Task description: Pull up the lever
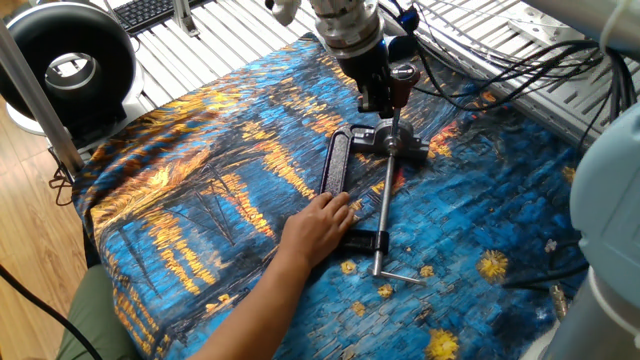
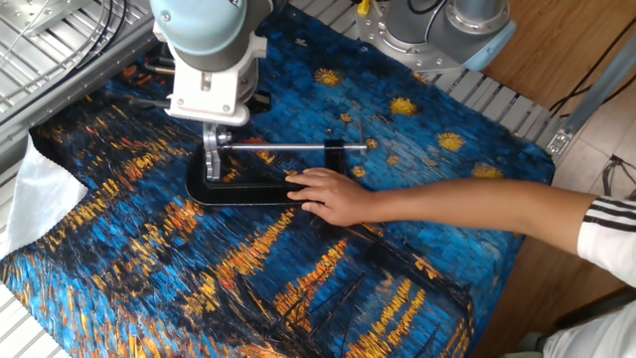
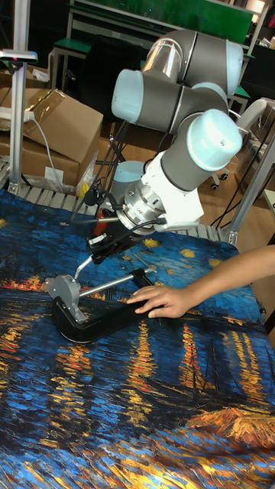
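Observation:
The lever [image 1: 397, 108] is a thin silver arm rising from the round silver hub [image 1: 388, 138]. Its dark red sleeve [image 1: 403, 78] is at the top end. My gripper [image 1: 388, 90] is shut beside the sleeve, pushing against the steeply raised lever. In the tall fixed view the lever [image 3: 84, 267] slopes up from the hub [image 3: 64, 293] to my gripper [image 3: 101, 243]. From the other fixed view the wrist hides the lever; only the hub [image 2: 213, 165] shows beneath my gripper [image 2: 212, 139].
The hub sits on a black C-shaped clamp frame [image 1: 339, 165] lying flat on the blue and yellow painted cloth [image 1: 200, 180]. A person's hand [image 1: 320, 226] presses the frame down. The long screw rod [image 1: 383, 215] runs toward the front. Cables [image 1: 480, 60] lie behind.

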Robot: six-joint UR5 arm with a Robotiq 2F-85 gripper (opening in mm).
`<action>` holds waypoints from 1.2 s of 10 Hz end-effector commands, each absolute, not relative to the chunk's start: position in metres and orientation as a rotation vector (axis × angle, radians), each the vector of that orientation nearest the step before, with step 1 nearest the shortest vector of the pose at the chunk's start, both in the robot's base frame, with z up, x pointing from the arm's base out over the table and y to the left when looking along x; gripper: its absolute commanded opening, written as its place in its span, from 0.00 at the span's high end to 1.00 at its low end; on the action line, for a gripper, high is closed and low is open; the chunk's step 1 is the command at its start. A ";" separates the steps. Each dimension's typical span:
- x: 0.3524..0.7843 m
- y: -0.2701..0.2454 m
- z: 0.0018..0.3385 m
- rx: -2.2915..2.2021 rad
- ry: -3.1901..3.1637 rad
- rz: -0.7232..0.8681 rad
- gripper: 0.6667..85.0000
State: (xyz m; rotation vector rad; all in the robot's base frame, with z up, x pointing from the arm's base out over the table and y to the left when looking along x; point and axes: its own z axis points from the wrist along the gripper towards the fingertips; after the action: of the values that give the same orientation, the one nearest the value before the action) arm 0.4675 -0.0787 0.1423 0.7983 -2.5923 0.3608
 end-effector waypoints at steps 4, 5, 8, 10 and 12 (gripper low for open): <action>0.455 -0.084 0.136 0.806 -2.558 0.334 1.00; 0.452 -0.084 0.135 0.803 -2.556 0.325 1.00; 0.439 -0.085 0.136 0.789 -2.509 0.299 1.00; 0.445 -0.082 0.135 0.788 -2.522 0.296 1.00; 0.473 -0.058 0.140 0.684 -2.621 0.286 1.00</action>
State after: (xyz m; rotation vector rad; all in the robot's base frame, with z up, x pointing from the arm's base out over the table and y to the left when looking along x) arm 0.4571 -0.0766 0.1379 0.7515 -2.5582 0.3166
